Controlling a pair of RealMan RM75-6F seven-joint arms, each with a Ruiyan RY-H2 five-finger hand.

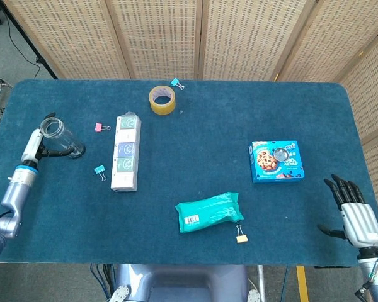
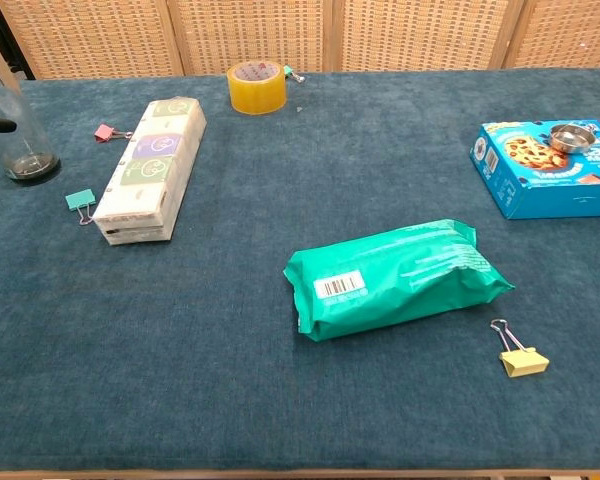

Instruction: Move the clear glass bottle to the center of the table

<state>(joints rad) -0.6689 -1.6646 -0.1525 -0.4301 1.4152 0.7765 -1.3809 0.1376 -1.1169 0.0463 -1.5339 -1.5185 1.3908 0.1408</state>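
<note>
Clear glass bottle (image 1: 62, 138) is standing upright near the table's (image 1: 195, 207) left edge, at about nine o'clock from the centre, and that is nowhere near where you are meant to put it. Your left hand (image 1: 36, 142) is sitting right beside it on its outer side, with dark fingers reaching across the glass; in the chest view one fingertip is showing against the bottle at the frame's left edge. You are not actually gripping the bottle yet, since the hand is still nearly fully open there. Judging from this, you are only arriving at the grasp: closing, lifting, carrying toward three o'clock and setting down are all still ahead.

Between the bottle and the centre, the long tissue pack (image 1: 126, 153) is lying lengthwise, with a pink clip (image 1: 98, 127) at its upper left and a teal clip (image 1: 100, 170) at its lower left, so you are probably going to need to carry over or around them. The middle of the blue cloth itself is looking bare, above the green packet (image 1: 210, 212).

Your right hand (image 1: 358, 217) is hovering over the table near its front right corner, at about four o'clock, fingers spread and holding nothing.
</note>
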